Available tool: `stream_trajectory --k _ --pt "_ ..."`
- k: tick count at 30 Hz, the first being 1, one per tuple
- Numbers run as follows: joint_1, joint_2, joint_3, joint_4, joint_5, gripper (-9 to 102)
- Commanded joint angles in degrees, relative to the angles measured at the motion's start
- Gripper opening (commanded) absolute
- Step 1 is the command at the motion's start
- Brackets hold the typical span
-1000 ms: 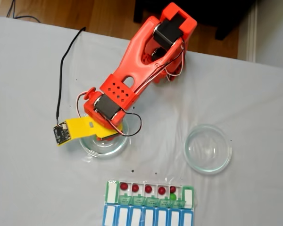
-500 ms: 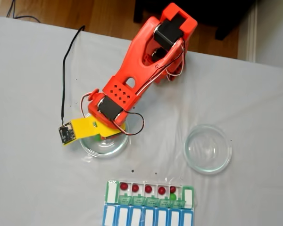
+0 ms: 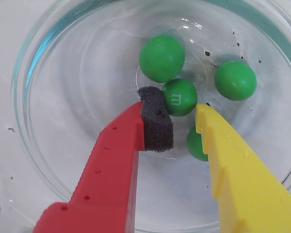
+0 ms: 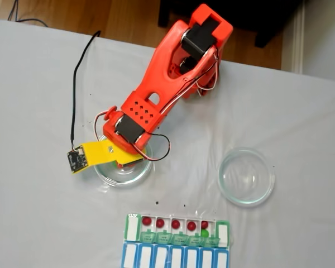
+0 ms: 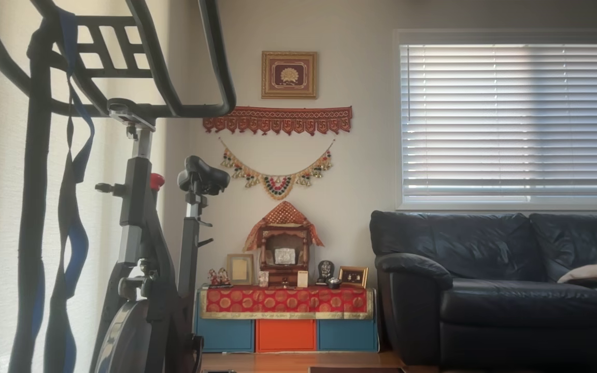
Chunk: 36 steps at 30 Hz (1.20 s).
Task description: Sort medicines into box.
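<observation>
In the wrist view several green medicines lie in a clear glass dish [image 3: 48, 145]. My gripper [image 3: 179, 114] is open just above them. Its red finger with a black foam pad [image 3: 156, 119] and its yellow finger [image 3: 233, 170] flank one green ball [image 3: 180, 96]. A second ball [image 3: 161, 57] touches that one from behind, a third [image 3: 235, 80] lies to the right, and another [image 3: 196, 144] is half hidden by the yellow finger. In the fixed view the gripper [image 4: 118, 161] hangs over the left dish [image 4: 123, 170]. The box [image 4: 177, 229] holds several red balls [image 4: 160, 223] and one green ball [image 4: 204, 232].
A second glass dish [image 4: 246, 176] stands to the right on the white table. A blue-lidded organizer row [image 4: 176, 258] lies against the box's near side. A black cable [image 4: 73, 95] trails left of the arm. The other view faces a living room.
The wrist has shifted slightly over the left dish, moving a little to the right and then staying nearly still in the fixed view. Box and dishes are unchanged.
</observation>
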Motion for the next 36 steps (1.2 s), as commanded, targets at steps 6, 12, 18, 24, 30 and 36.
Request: stream_trajectory --k 6,12,18,24,30,36 --pt "-0.62 0.53 -0.62 -0.88 0.26 10" --pt "-0.53 -0.09 -0.88 -1.58 0.26 10" --pt "-0.35 -0.62 -0.97 -2.55 0.18 10" --pt "-0.35 -0.88 -0.79 -3.34 0.26 10" --pt "-0.35 0.18 -0.35 -3.96 0.35 10" --pt "-0.26 0.88 -0.35 -4.22 0.35 9"
